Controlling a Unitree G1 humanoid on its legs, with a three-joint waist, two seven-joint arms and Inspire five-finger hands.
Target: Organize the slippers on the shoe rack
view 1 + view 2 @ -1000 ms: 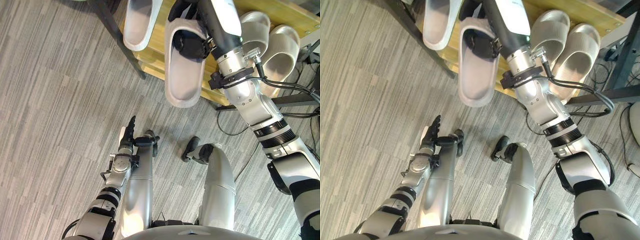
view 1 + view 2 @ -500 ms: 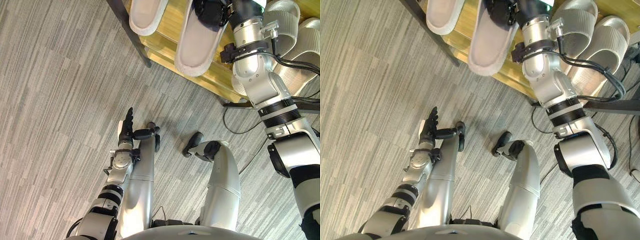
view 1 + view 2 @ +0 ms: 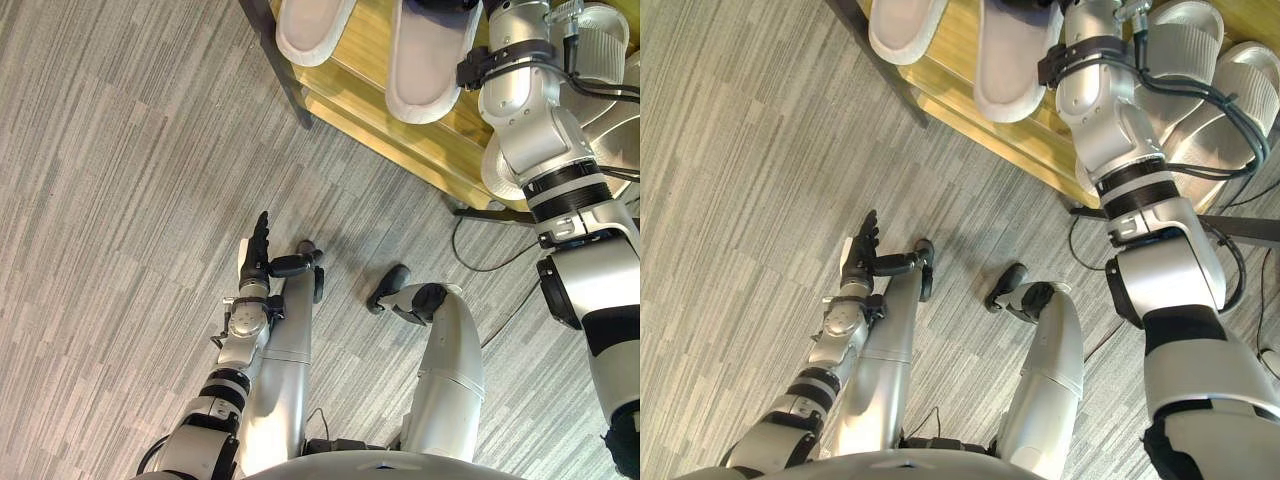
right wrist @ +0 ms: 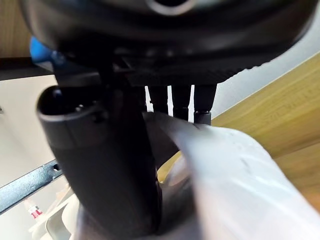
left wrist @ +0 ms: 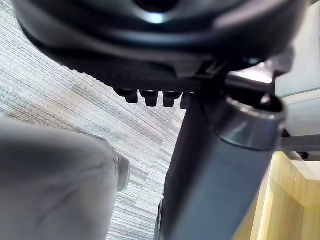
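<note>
right robot hand (image 4: pixel 107 170): clamped on a pale slipper (image 3: pixel 428 75), thumb on one side and fingers (image 4: pixel 202 105) on the other, as seen in the right wrist view.
head view: the held slipper sits at 12–1 o'clock, heel end toward 6 o'clock, over the wooden shelf of the shoe rack (image 3: pixel 368 60). cannot tell whether it rests on the wood.
second pale slipper (image 3: pixel 308 22): at 9 o'clock of the held one, just beside it, roughly parallel, small gap between them.
ribbed grey slipper (image 3: pixel 1185 40) and further grey slipper (image 3: pixel 1252 80): at 1–2 o'clock, side by side, partly behind the right arm.
left robot hand (image 3: pixel 258 250): at 9 o'clock of centre, fingers straight, nothing in it, above the striped grey carpet floor (image 3: pixel 120 150), well apart from the rack.
</note>
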